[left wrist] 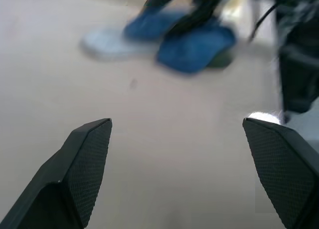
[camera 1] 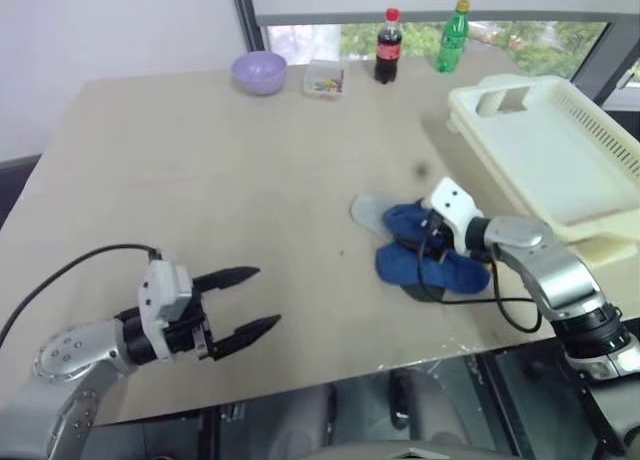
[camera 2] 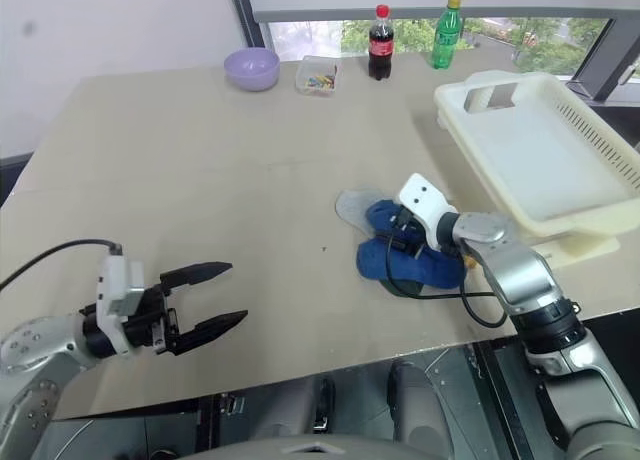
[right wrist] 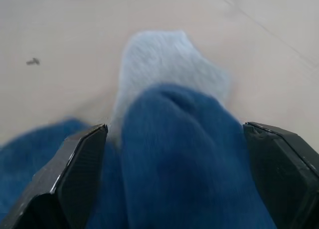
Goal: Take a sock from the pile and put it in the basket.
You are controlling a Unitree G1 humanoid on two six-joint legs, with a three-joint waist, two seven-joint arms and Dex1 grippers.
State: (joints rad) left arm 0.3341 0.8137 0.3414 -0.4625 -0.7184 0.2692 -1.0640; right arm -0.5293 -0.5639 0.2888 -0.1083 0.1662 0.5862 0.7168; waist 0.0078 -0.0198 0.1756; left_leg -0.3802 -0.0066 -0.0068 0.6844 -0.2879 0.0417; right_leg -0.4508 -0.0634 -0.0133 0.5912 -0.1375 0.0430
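The pile lies on the table right of centre: royal blue socks, a pale grey-blue sock at its left end and a dark bit under the front. My right gripper is at the pile, open, its fingers either side of the hump of a blue sock. I cannot tell whether they touch it. The cream-white basket stands just right of the pile, with nothing in it. My left gripper is open with nothing in it, above the table's front left and pointing toward the pile.
Along the table's far edge stand a lilac bowl, a small clear box, a cola bottle and a green bottle. A black cable loops from my right wrist near the table's front edge.
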